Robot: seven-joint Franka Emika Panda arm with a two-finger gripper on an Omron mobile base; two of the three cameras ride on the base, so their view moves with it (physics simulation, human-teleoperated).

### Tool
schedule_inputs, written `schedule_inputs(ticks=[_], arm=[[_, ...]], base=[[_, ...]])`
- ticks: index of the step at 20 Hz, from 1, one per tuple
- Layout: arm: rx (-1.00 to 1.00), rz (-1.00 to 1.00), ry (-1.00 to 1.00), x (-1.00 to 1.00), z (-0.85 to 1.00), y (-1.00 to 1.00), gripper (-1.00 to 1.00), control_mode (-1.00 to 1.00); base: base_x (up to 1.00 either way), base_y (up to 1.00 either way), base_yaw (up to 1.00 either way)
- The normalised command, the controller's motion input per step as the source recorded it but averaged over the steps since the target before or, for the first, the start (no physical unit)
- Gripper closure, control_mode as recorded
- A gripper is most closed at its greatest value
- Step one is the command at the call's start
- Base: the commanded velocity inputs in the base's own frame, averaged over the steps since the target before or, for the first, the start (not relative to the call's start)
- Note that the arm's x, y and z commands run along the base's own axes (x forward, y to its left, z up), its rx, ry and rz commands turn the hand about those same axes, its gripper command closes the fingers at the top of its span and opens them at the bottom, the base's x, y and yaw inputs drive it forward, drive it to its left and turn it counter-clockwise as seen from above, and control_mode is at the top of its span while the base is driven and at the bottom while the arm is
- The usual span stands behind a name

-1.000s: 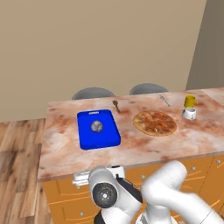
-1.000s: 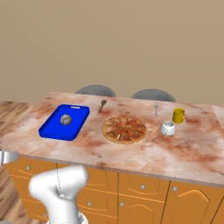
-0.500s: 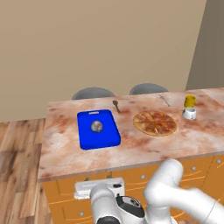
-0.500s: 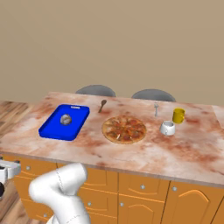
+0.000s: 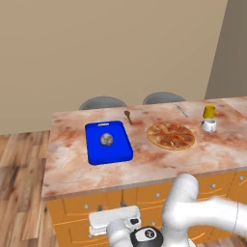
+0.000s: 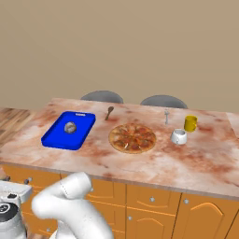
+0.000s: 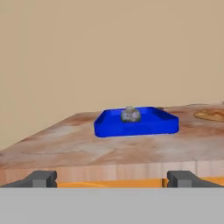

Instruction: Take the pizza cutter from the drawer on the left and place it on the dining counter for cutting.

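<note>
Your gripper (image 7: 112, 179) has its jaws wide apart and holds nothing; the two dark tips sit level with the front edge of the table (image 5: 67, 170), looking across the slab. Over the last second the arm has moved slightly lower near the front of the table, and the hand still looks across the slab; nothing on the table has shifted. I read that as the approach to the drawer (image 5: 72, 211), the orange front with the small round knob just beside the hand; it looks shut, so opening it comes first. You cannot see the pizza cutter from here; I take it to be inside that drawer, so none of the carrying is done yet.

The table is a polished pinkish-brown marbled stone, flat and hard, so a slim tool should lie steady on it; the fronts below are smooth orange wood. The knob is small, round and silvery, little for the tips to bite on, so centre it between the jaws before closing. On the slab lie a blue board (image 5: 119, 150) with a raised rim and a dull grey lump (image 5: 106, 140) on it, a round flat pizza (image 5: 171, 135), a brown wooden spoon (image 5: 128, 116) and a thin silver utensil (image 5: 181, 110); neither is your tool.
</note>
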Motion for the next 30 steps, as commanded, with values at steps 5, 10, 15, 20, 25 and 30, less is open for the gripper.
schedule_inputs(ticks=[5, 10, 15, 20, 25, 30], arm=[[0.00, 0.00, -0.12, 0.00, -0.41, 0.21, -1.00, -1.00], [0.01, -0.01, -0.01, 0.00, -0.18, 0.38, -1.00, -1.00], [0.01, -0.06, 0.00, 0.00, -0.06, 0.39, -1.00, -1.00], [0.02, -0.09, 0.00, 0.04, -0.06, 0.27, -1.00, -1.00], [0.09, -0.01, 0.00, 0.08, -0.20, 0.00, -1.00, -1.00], [0.06, 0.00, 0.00, 0.06, -0.30, 0.00, -1.00, -1.00]], base=[[0.00, 0.00, 0.00], [0.00, 0.00, 0.00], [0.00, 0.00, 0.00], [0.00, 0.00, 0.00], [0.00, 0.00, 0.00], [0.00, 0.00, 0.00]])
